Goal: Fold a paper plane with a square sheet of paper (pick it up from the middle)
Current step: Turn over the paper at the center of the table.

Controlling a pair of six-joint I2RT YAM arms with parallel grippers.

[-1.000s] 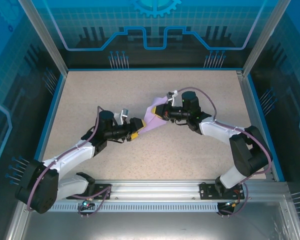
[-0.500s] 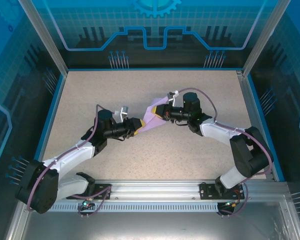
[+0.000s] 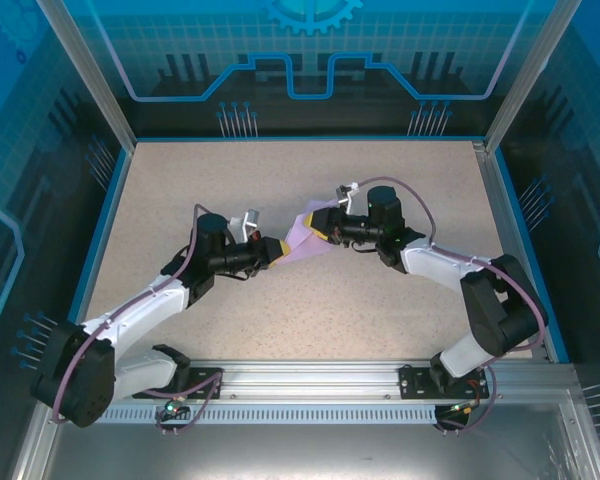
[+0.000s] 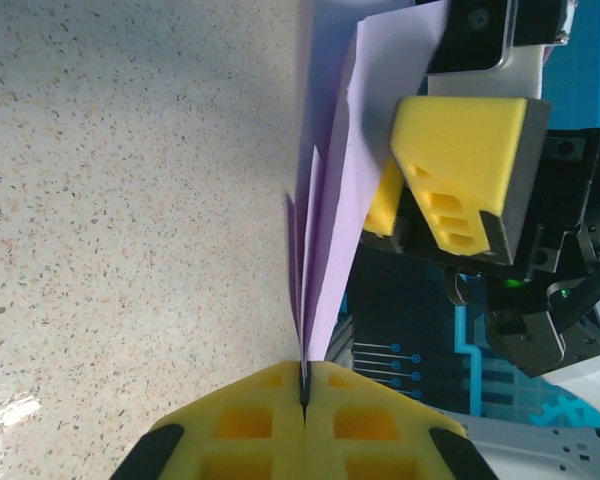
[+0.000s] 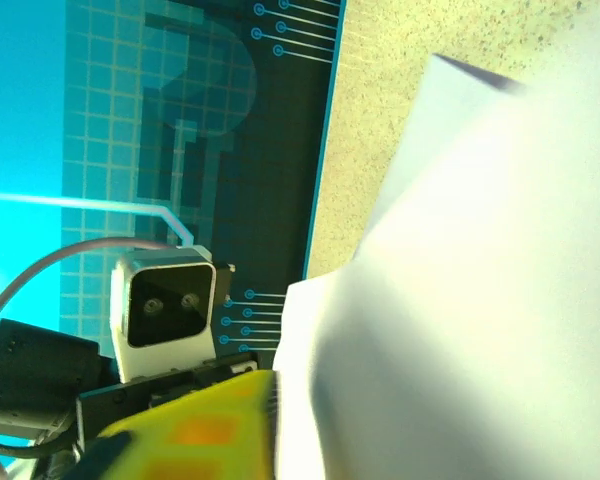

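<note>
Bright, even light; paper [image 5: 460, 300] overexposed, blurred at right wrist.

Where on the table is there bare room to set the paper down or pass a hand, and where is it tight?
Free: the wide far strip of table along the back wall; also the near middle patch ahead of the base rail. Crowded: the centre, where left gripper and right gripper meet at the purple paper.

Speckled beige tabletop [image 3: 380, 300], blue-rimmed, inside blue circuit-patterned walls [image 3: 310, 60], aluminium rail [image 3: 310, 375] along near edge.
</note>
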